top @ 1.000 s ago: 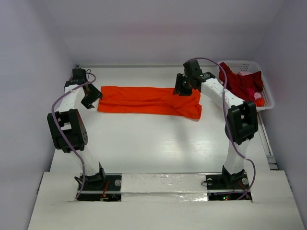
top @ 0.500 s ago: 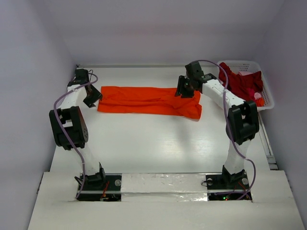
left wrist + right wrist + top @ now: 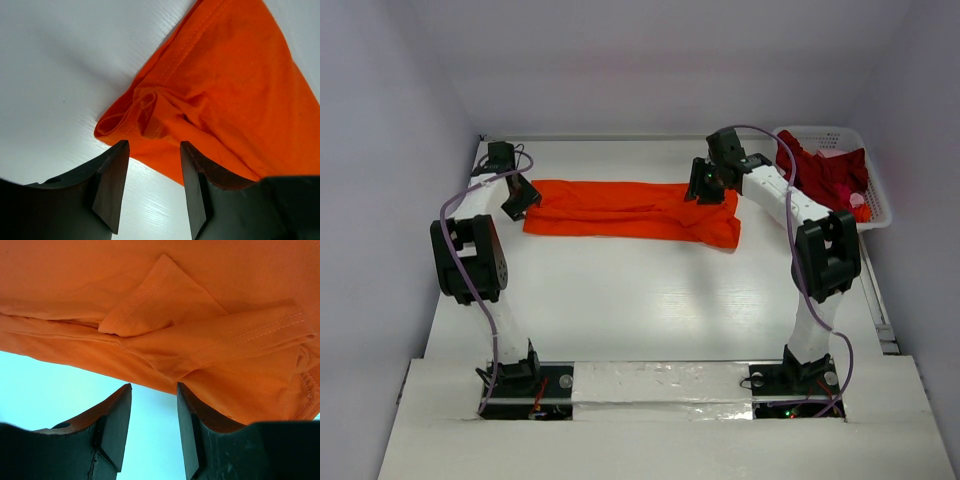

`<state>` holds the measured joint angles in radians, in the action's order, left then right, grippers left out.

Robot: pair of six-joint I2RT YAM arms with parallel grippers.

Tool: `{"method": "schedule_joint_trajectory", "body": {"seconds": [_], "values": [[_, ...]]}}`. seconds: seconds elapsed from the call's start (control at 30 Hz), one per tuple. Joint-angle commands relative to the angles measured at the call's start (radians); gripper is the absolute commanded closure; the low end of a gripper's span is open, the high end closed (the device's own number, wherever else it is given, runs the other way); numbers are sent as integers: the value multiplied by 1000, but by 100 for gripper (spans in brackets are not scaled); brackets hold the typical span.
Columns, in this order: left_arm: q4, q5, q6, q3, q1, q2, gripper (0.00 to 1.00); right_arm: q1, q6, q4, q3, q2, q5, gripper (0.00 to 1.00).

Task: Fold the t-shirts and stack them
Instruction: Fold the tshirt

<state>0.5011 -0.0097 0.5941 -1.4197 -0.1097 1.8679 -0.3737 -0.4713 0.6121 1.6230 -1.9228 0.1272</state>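
Since a second before, your left gripper [image 3: 520, 196] had swung in from just off the left end of the orange shirt [image 3: 630, 210] to that end's far corner. Your right gripper [image 3: 705, 185] had barely shifted at the shirt's far right corner. The shirt itself had not moved.

The shirt lay flat on the bench [image 3: 640, 300], a smooth white surface with faint straight grain lines. Plain pale walls [image 3: 620, 70] closed in behind the shirt and to both sides of it. To the right of the shirt, apart from it, stood a white lattice basket [image 3: 876, 216], with the red shirts [image 3: 825, 175] heaped crumpled inside and one fold hanging over the rim nearest the orange shirt.

The orange shirt was folded into a long band running left to right. Its cloth was soft and matte, with double rows of stitching along the hems. At its left end the hem was bunched into a small roll. At the right end a sleeve corner lay folded over in a flat triangle.

Both grippers were released. In each wrist view the dark fingers [image 3: 112, 180] stood apart with nothing between them, only bare bench and the shirt's edge showing through the gap. You could not tell from either view whether a fingertip [image 3: 192, 425] touched the cloth.
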Motion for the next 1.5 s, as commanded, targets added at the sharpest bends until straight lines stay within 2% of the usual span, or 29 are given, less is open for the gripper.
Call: {"method": "schedule_joint_trajectory", "body": {"seconds": [0.0, 0.4, 0.57, 0.7, 0.73, 0.8, 0.83, 1.03, 1.47], "values": [[-13, -21, 15, -50, 4, 7, 58, -2, 3, -49, -2, 53, 14, 53], [-1, -69, 19, -81, 13, 40, 59, -2, 7, -46, 9, 50, 12, 53], [-6, -76, 19, -71, 13, 46, 62, -2, 7, -49, 5, 47, 14, 53], [-4, -84, 19, -70, 13, 48, 68, -2, 7, -51, 6, 47, 15, 53], [-4, -84, 19, -71, 13, 48, 74, -2, 7, -49, 8, 45, 15, 53], [-3, -82, 21, -73, 13, 50, 78, -2, 7, -48, 11, 42, 15, 53], [-3, -82, 21, -74, 13, 53, 85, -2, 7, -48, 12, 41, 15, 53], [7, -84, 24, -87, 13, 68, 100, -2, 8, -41, 21, 36, 15, 53], [24, -65, 50, -134, 13, 105, 100, -2, 10, -40, 15, 39, 22, 53]]}}
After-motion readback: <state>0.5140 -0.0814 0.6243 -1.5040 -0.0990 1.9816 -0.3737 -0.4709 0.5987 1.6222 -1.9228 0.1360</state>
